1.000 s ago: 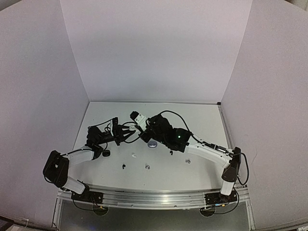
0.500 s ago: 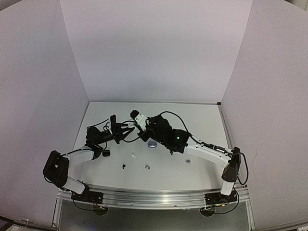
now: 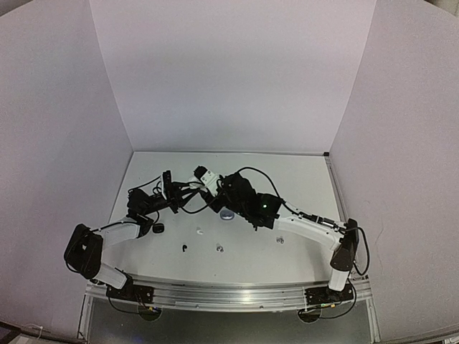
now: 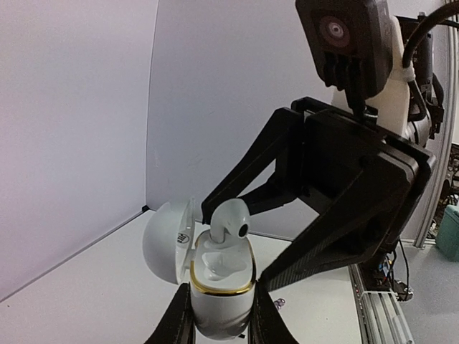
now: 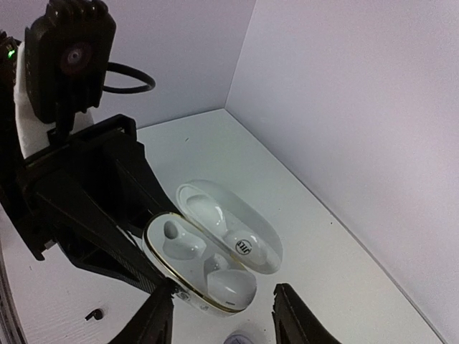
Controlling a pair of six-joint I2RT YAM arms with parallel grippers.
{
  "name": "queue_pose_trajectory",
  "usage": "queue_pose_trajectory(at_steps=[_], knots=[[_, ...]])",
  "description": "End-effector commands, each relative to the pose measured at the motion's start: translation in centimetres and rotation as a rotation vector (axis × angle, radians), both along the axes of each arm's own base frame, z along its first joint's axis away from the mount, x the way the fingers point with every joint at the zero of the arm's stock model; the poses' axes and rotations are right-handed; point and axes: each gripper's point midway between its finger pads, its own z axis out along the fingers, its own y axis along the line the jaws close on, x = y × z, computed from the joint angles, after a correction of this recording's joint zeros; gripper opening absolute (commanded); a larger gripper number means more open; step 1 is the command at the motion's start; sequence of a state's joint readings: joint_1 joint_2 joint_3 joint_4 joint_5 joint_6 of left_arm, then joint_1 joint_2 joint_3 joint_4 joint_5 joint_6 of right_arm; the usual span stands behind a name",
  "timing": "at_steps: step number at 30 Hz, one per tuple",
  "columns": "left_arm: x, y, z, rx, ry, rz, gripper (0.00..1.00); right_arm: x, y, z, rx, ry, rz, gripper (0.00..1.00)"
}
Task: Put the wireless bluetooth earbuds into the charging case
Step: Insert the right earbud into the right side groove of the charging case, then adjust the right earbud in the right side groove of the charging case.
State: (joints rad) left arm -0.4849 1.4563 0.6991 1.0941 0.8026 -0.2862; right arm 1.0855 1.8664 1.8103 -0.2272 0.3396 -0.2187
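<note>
A white charging case [image 4: 222,297] with a gold rim is held upright off the table, lid [image 4: 166,240] swung open, and my left gripper [image 4: 219,315] is shut on its body. One white earbud [image 4: 229,218] stands in the far slot with its head sticking out. The other slot [image 5: 179,240] is bare. My right gripper [image 5: 226,301] is open, one finger on each side of the case [image 5: 188,252], apart from the white earbud [image 5: 233,285]. In the top view both grippers, left [image 3: 185,192] and right [image 3: 208,196], meet above the table's middle.
On the table lie a lilac case [image 3: 228,214], a black case [image 3: 158,228], a white earbud [image 3: 199,231], black earbuds [image 3: 184,248] [image 3: 254,227] and greyish ones [image 3: 219,248] [image 3: 280,240]. White walls enclose three sides.
My left gripper with the case has shifted a little toward the back and closer to the right gripper. The right arm has hardly moved.
</note>
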Motion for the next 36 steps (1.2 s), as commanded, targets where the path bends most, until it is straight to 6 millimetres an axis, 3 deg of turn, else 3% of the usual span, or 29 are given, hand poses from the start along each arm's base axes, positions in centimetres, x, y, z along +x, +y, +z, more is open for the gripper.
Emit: queue_pose_trajectory(at_steps=[1, 10, 17, 25, 36], knots=[[-0.4, 0.3, 3.1, -0.056, -0.108, 0.012, 0.00, -0.5, 0.3, 0.5, 0.019, 0.019, 0.015, 0.48], [-0.2, 0.3, 2.9, -0.047, -0.095, 0.021, 0.00, -1.5, -0.2, 2.9, 0.099, 0.048, 0.036, 0.47], [-0.2, 0.2, 2.8, -0.040, -0.097, 0.013, 0.00, -0.9, -2.9, 5.6, 0.202, 0.098, 0.015, 0.39], [-0.4, 0.1, 3.0, -0.035, -0.108, 0.004, 0.00, 0.4, -2.4, 5.4, 0.205, 0.113, 0.010, 0.30], [-0.3, 0.1, 3.1, -0.036, -0.108, 0.006, 0.00, -0.2, -1.4, 4.2, 0.190, 0.159, 0.073, 0.24]])
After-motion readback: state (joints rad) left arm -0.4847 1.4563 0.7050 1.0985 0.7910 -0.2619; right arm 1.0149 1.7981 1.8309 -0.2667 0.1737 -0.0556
